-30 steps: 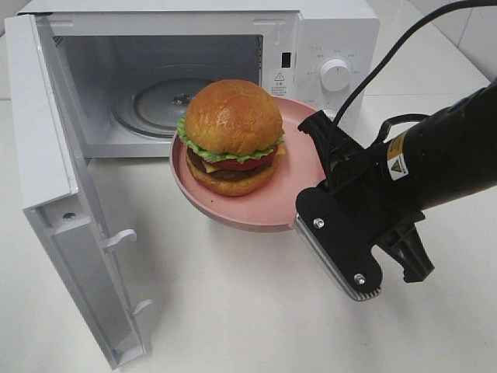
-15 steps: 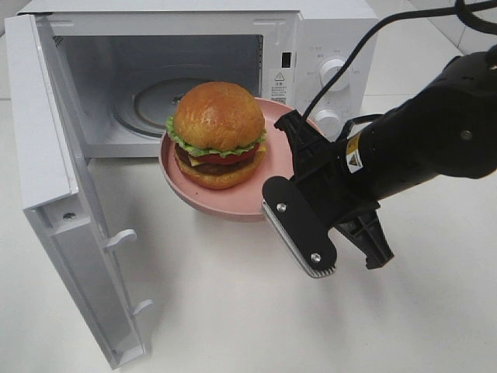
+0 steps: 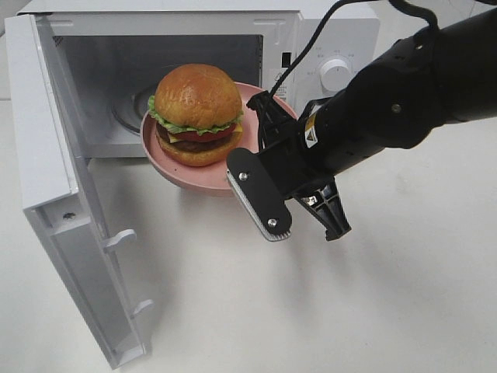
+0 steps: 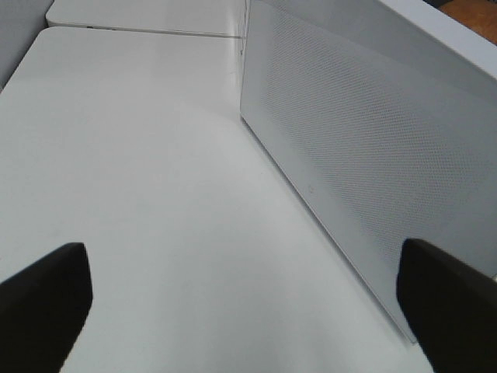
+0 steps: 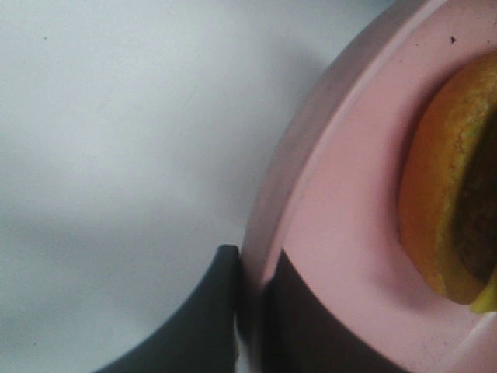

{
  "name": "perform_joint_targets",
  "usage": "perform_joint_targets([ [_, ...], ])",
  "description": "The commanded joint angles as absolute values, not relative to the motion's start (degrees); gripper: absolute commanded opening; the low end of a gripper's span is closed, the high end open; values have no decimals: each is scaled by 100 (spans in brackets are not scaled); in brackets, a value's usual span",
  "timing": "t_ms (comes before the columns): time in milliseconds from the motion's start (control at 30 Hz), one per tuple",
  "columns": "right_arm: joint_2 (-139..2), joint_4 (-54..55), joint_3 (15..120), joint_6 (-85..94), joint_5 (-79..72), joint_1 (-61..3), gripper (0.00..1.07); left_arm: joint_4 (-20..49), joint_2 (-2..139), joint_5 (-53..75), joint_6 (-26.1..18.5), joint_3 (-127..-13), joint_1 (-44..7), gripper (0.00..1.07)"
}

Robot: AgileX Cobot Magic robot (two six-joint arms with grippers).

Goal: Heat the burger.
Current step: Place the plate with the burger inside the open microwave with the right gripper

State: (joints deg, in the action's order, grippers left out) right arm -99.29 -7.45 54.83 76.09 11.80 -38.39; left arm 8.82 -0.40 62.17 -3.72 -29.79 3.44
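Note:
The burger (image 3: 198, 113), with a domed orange-brown bun and green lettuce, sits on a pink plate (image 3: 182, 172). My right gripper (image 3: 252, 148) is shut on the plate's right rim and holds it in the air at the mouth of the open microwave (image 3: 330, 43). In the right wrist view the two dark fingers (image 5: 206, 322) pinch the pink rim (image 5: 311, 186), with the burger's bottom bun (image 5: 446, 194) beside them. My left gripper (image 4: 248, 311) is open and empty, facing the outside of the microwave door (image 4: 357, 148). It does not show in the exterior high view.
The microwave door (image 3: 46, 155) stands swung out to the left. The glass turntable (image 3: 132, 113) lies inside the cavity behind the plate. Two dials (image 3: 335, 74) are on the right panel. A white tabletop (image 3: 233, 311) lies in front.
My right arm has carried the plate and burger left and back, from in front of the control panel to the microwave's opening.

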Motion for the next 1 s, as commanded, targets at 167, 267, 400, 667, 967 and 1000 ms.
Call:
perform_joint_targets([
  [167, -10187, -710, 5993, 7511, 842, -3827, 0, 922, -126, 6142, -350, -2968, 344, 100],
  [267, -10330, -705, 6171, 7511, 854, -3827, 0, 922, -126, 6142, -350, -2968, 344, 100],
  [400, -10537, -705, 6411, 7511, 877, -3827, 0, 922, -126, 6142, -350, -2968, 344, 100],
  [667, -10989, -705, 7116, 7426, 1186, -3873, 0, 922, -126, 6142, -350, -2968, 344, 100],
  [967, -11557, -722, 7850, 7214, 1352, -3896, 0, 922, -126, 6142, -350, -2968, 344, 100],
  [1000, -11665, -722, 8010, 7214, 1427, -3896, 0, 922, -126, 6142, -350, -2968, 344, 100],
])
